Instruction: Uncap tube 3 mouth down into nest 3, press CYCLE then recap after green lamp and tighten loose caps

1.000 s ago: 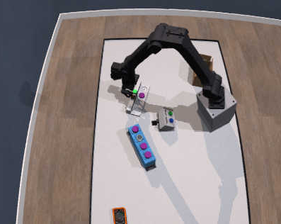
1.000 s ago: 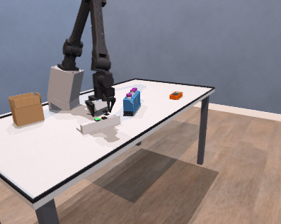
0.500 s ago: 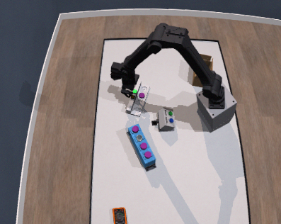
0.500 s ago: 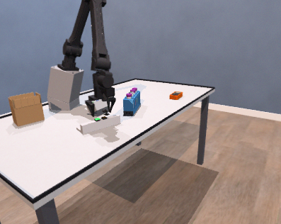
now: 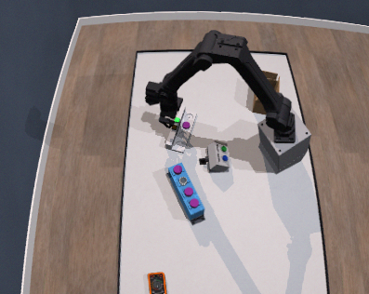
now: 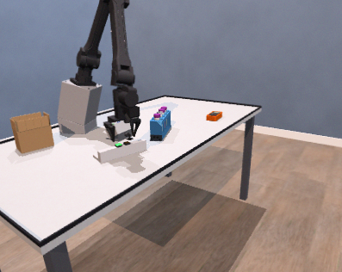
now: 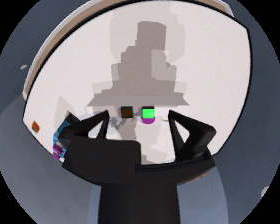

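My gripper [image 5: 168, 122] [image 6: 123, 137] [image 7: 138, 113] is open and empty, above the cap tray [image 5: 174, 148] [image 6: 123, 151]. One purple cap [image 5: 186, 125] [image 7: 148, 121] sits in cap nest 3, between the fingers' lines but below them. The green lamp [image 5: 177, 120] [image 6: 118, 145] [image 7: 148, 113] is lit; the amber lamp [image 5: 174, 126] [image 7: 126, 112] is dark. In the blue decapping station [image 5: 196, 213] [image 6: 155, 129] [image 7: 60, 133], tube 3 [image 5: 183, 180] is uncapped. Purple caps sit on tube 1 [image 5: 194, 203], tube 2 [image 5: 189, 192] and tube 4 [image 5: 177, 169]; their tightness cannot be told.
The grey housing [image 5: 215, 164] with the blue CYCLE key [image 5: 225, 158] and green READY key [image 5: 224, 149] stands between tray and arm base. A cardboard box [image 6: 34, 139] stands beside the base. An orange multimeter [image 5: 157, 283] [image 6: 214, 115] [image 7: 35, 127] lies beyond the station.
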Controlling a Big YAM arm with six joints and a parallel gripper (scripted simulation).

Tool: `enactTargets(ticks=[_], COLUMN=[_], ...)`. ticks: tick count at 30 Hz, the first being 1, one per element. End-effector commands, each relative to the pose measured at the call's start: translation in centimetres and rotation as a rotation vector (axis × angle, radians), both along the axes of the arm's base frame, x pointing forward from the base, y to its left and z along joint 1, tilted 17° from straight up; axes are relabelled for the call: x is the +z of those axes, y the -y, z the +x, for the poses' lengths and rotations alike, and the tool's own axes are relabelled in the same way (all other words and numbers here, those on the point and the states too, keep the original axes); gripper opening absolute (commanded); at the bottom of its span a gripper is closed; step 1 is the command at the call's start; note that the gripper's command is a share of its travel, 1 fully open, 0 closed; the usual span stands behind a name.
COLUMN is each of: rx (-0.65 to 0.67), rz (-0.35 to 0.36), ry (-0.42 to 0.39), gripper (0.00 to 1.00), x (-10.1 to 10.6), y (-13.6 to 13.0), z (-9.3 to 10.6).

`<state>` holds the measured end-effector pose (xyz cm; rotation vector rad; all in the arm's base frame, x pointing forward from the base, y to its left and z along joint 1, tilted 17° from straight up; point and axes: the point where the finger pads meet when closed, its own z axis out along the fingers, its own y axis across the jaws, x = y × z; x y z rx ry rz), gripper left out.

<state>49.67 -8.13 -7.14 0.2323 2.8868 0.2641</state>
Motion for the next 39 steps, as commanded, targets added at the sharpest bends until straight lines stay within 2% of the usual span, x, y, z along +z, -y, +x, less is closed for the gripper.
enactTargets(ticks=[1, 16, 17, 27, 31, 32, 33, 37, 38, 39], rx=[0.003, 0.003, 0.000, 0.001, 0.001, 0.007, 0.027, 0.025, 0.025, 0.003], rz=[-0.004, -0.004, -0.002, -0.002, -0.002, 0.010, 0.009, 0.007, 0.004, -0.007], ry=[0.018, 0.018, 0.012, 0.010, 0.010, -0.026, -0.026, -0.021, -0.013, 0.019], gripper=[1.00, 1.00, 0.47, 0.47, 0.47, 0.47, 0.47, 0.47, 0.47, 0.47], x=[0.7, 0.7, 1.5, 5.9, 6.4, 4.8, 4.8, 4.9, 5.1, 6.2], y=[0.1, 0.1, 0.8, 2.9, 3.1, 2.7, 1.9, 2.0, 2.1, 3.0], z=[0.8, 0.8, -0.8, -7.4, -8.1, -8.6, -8.4, -8.2, -7.9, -7.0])
